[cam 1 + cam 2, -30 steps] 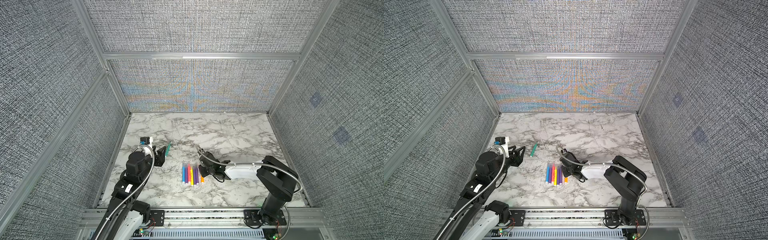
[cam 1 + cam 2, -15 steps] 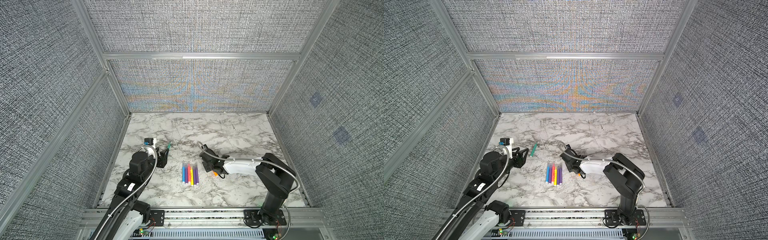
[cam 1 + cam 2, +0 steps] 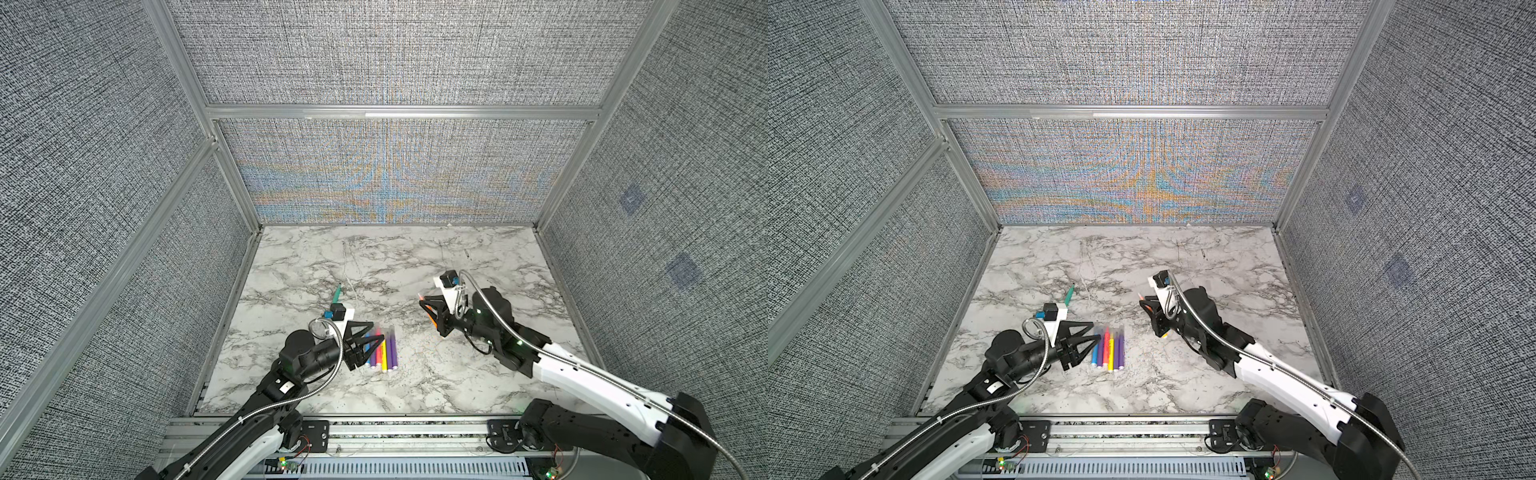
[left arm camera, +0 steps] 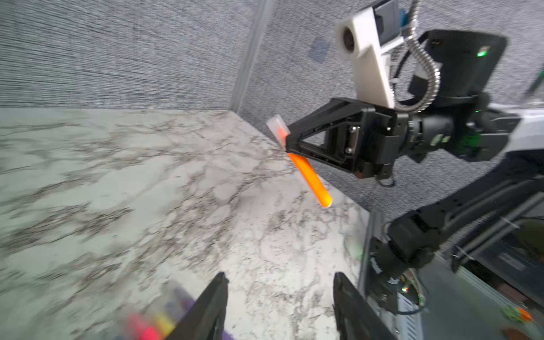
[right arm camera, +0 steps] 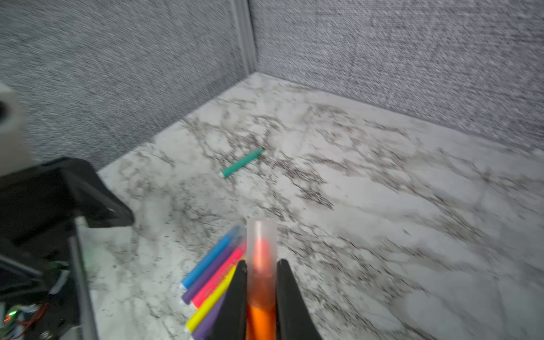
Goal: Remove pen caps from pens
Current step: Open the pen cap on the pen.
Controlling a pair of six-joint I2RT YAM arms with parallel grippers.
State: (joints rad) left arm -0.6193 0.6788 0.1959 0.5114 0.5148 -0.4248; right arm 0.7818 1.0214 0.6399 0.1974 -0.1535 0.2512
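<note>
In both top views the right gripper (image 3: 423, 302) is clenched on the orange pen (image 3: 433, 322), held off the table (image 3: 478, 257) on the right. The pen slants with its clear cap (image 3: 421, 296) uppermost. The left gripper (image 3: 377, 331) hangs released at the left edge of the row of pens (image 3: 388, 351), which lie side by side near the middle. The green pen (image 3: 337, 294) lies alone, farther back on the left.

Left wrist view: the left gripper's jaws stand apart with nothing between them. Beyond them the right gripper (image 4: 290, 141) pinches the orange pen (image 4: 312, 179) near its capped end (image 4: 278, 128).

Right wrist view: the jaws press both sides of the orange pen (image 5: 260, 321) and the cap (image 5: 261, 241) sticks out past them. The row of pens (image 5: 212, 279) and the green pen (image 5: 243, 162) lie on the table beyond.
</note>
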